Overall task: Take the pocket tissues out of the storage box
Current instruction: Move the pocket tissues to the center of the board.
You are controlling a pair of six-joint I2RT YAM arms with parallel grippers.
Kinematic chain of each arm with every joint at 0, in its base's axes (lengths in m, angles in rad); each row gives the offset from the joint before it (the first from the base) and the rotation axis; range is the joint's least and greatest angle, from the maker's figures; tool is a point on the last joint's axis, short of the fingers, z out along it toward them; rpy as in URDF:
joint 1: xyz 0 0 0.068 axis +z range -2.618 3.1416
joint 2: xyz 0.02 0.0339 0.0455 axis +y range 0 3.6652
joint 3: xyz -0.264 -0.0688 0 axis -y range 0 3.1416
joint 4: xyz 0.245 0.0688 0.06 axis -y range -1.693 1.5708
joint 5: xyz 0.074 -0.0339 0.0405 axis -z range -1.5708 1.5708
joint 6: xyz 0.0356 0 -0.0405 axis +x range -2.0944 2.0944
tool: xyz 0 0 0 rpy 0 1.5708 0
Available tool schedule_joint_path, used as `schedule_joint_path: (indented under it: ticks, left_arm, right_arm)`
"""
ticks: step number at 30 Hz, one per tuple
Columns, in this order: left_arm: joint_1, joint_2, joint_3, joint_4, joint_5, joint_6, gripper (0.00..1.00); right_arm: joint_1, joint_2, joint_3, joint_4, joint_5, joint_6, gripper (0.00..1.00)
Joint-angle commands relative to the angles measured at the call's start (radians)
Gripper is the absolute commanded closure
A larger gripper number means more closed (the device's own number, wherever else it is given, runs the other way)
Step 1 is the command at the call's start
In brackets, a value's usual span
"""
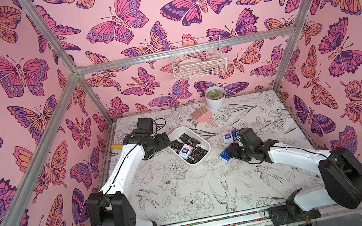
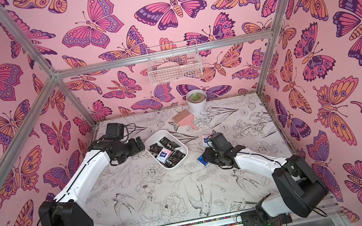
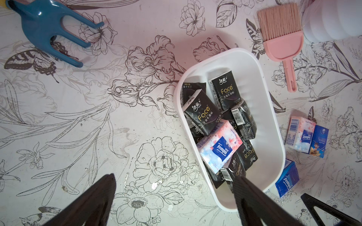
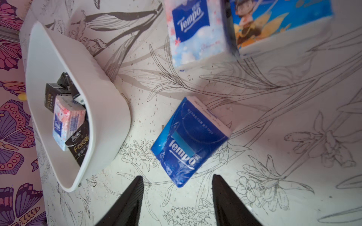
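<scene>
Sitting mid-desk (image 1: 189, 192), the storage box (image 1: 203, 154) lies with its long axis diagonal, one short end toward the far-left corner, the other toward the near-right. Same in both top views (image 2: 182, 160).

Pocket tissues (image 3: 219, 125) still in the box: mostly black packets piled at mixed angles, some flat, some leaning on each other. One white-pink packet (image 3: 219, 146) lies on top near the middle, tilted, its long axis roughly across the box.

Three packets are out on the desk, on the box's right side:
- blue packet (image 4: 189, 140), flat, just beside the box's near-right end, not touching it, long axis diagonal.
- white-pink packet (image 4: 195, 31) and cartoon-print blue packet (image 4: 280, 17), side by side and touching, farther toward the far edge.

Right gripper (image 4: 177, 195): jaws stand partly apart, nothing between them, hovering just short of the blue packet; the packet lies beyond the tips, clear of both.

Left gripper (image 3: 174, 195): jaws wide, empty, at the box's left side. One finger (image 3: 246, 195) overlaps the box's near end in the wrist view; can't tell whether it touches.

Other items: pink brush (image 1: 201, 115) and white plant pot (image 1: 215, 98) near the far edge, blue fork-shaped tool (image 3: 51, 25) by the left edge, wire basket (image 1: 198, 59) on the back wall.
</scene>
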Motion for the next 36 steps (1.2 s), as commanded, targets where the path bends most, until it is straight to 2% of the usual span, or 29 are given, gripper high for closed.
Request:
schedule_joint_path:
  ticks: [1, 9, 12, 16, 19, 23, 36]
  left_arm:
    - [-0.002, -0.005, 0.0, -0.021, 0.001, 0.016, 0.0]
    - [-0.002, -0.014, -0.015, -0.023, -0.005, 0.03, 0.0]
    - [-0.002, -0.01, -0.022, -0.022, -0.016, 0.037, 0.0]
    - [-0.002, 0.009, -0.018, -0.023, 0.0, 0.039, 0.0]
    - [-0.002, 0.023, -0.01, -0.023, 0.005, 0.041, 0.0]
    - [-0.005, 0.025, -0.003, -0.023, 0.006, 0.042, 0.0]
    - [-0.01, 0.012, 0.005, -0.022, 0.013, 0.032, 0.0]
  right_arm:
    - [-0.003, 0.047, -0.011, 0.067, -0.003, 0.034, 0.41]
    - [-0.006, 0.13, 0.026, 0.108, 0.014, 0.043, 0.43]
    - [-0.013, 0.146, 0.023, 0.115, 0.009, 0.047, 0.47]
    - [-0.023, 0.189, 0.005, 0.128, 0.008, 0.049, 0.57]
    - [-0.029, 0.177, -0.016, 0.133, 0.002, 0.046, 0.66]
    - [-0.03, 0.145, -0.045, 0.125, -0.005, 0.038, 0.72]
    - [-0.068, -0.005, -0.11, -0.009, -0.023, -0.047, 0.78]
